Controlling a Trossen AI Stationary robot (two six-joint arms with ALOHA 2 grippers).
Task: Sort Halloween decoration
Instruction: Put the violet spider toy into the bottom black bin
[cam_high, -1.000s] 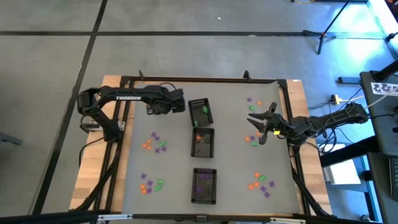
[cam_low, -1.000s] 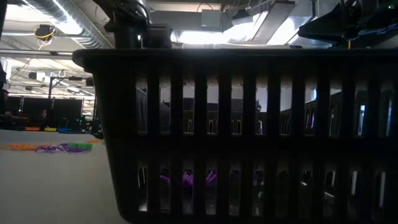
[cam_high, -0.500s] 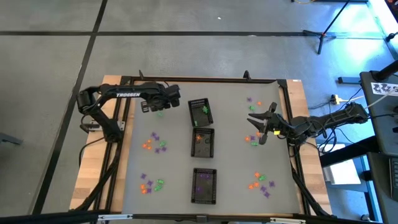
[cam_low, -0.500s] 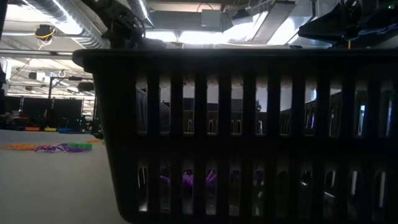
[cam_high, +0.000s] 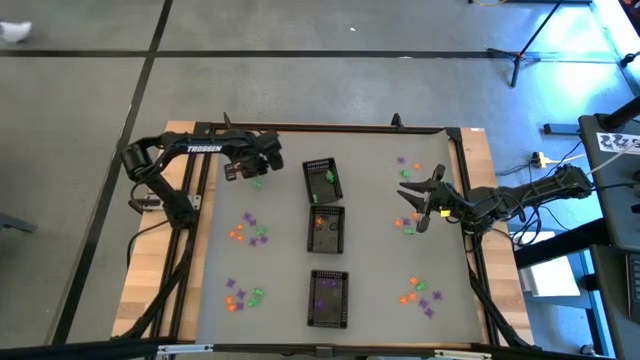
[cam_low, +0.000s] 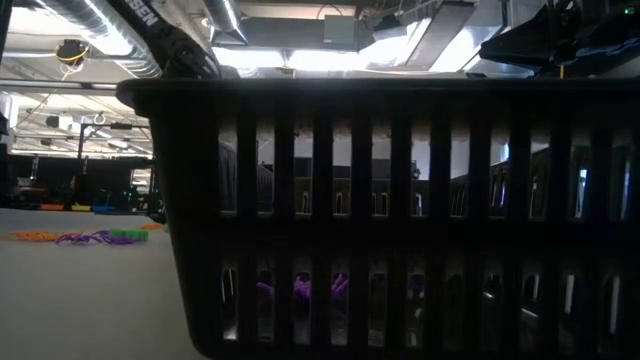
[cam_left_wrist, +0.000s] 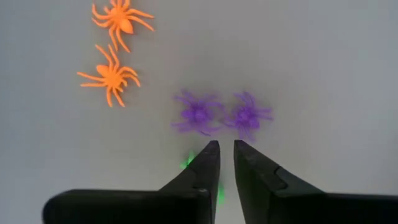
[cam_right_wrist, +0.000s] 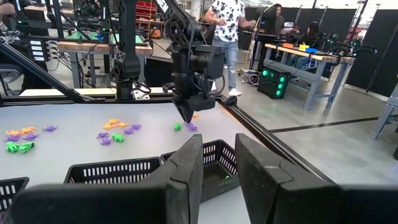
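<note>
Three mesh trays (cam_high: 327, 230) sitting in line down table (cam_high: 370, 290) centre. Spider clusters (cam_high: 247, 229) lying left and right of trays. Left gripper (cam_high: 252, 172) hanging left of far tray; right gripper (cam_high: 418, 199) hanging right of trays.

Two dark jointed arms, white lettering, tapered black claw (cam_left_wrist: 226, 163) fingers

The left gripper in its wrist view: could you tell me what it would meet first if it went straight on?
Probably the table itself, between the two purple spiders, with the left gripper pointing down, fingers nearly together. A green piece lies beside one finger. Depth is unclear.
</note>
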